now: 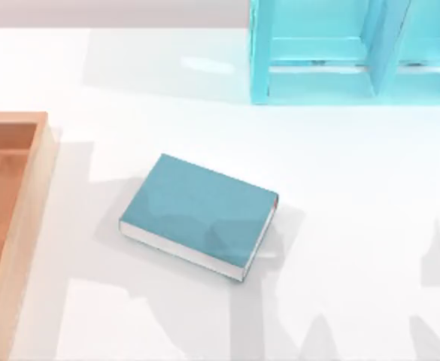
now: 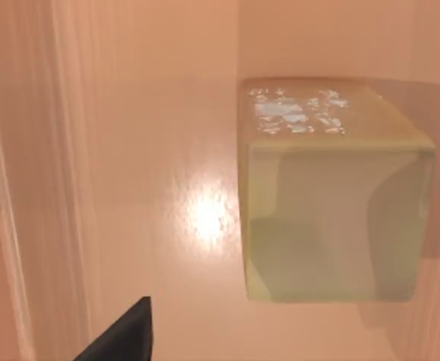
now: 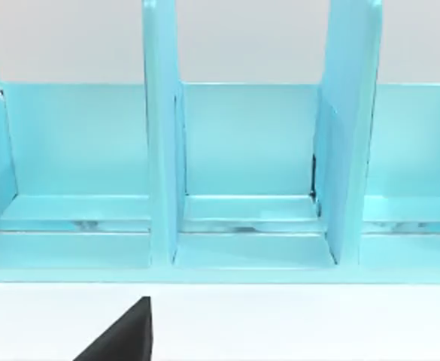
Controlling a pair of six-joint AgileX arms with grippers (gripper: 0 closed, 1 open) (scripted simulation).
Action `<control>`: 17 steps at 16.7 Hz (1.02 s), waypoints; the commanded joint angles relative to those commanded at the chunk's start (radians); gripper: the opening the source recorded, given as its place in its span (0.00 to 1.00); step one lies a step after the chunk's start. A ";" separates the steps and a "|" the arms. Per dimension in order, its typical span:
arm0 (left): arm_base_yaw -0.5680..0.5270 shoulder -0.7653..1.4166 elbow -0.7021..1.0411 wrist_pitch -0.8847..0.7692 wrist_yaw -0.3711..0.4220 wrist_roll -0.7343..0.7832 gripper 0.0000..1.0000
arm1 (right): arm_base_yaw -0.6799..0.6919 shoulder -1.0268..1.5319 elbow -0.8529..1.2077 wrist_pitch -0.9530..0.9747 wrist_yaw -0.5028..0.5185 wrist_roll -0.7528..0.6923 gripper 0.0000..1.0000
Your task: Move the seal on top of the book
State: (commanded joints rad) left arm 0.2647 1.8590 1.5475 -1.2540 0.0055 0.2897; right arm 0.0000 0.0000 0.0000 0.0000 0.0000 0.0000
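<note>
The seal (image 2: pixel 332 195), a pale tan block with a flecked white mark on its upper face, stands on the floor of the orange-brown wooden tray (image 2: pixel 129 150). A dark corner of my left gripper (image 2: pixel 122 335) sits close to it, apart from the block. The book (image 1: pixel 197 214), teal-blue with white page edges, lies flat near the middle of the table, turned at an angle. A dark corner of my right gripper (image 3: pixel 122 335) hangs over the white table, facing the cyan shelf unit (image 3: pixel 250 150).
The wooden tray (image 1: pixel 35 188) runs along the table's left edge, its raised wall between the seal and the book. The cyan shelf unit (image 1: pixel 317 68) stands at the back right. White table surface surrounds the book.
</note>
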 joint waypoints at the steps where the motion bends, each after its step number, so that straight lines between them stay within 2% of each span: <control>1: 0.001 0.006 -0.020 0.023 0.000 0.000 1.00 | 0.000 0.000 0.000 0.000 0.000 0.000 1.00; 8: 0.005 0.081 -0.239 0.328 0.001 0.004 1.00 | 0.000 0.000 0.000 0.000 0.000 0.000 1.00; 13: 0.006 0.091 -0.265 0.358 0.001 0.005 1.00 | 0.000 0.000 0.000 0.000 0.000 0.000 1.00; 17: 0.006 0.091 -0.265 0.358 0.001 0.005 0.70 | 0.000 0.000 0.000 0.000 0.000 0.000 1.00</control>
State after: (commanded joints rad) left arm 0.2702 1.9504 1.2822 -0.8964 0.0061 0.2950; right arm 0.0000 0.0000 0.0000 0.0000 0.0000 0.0000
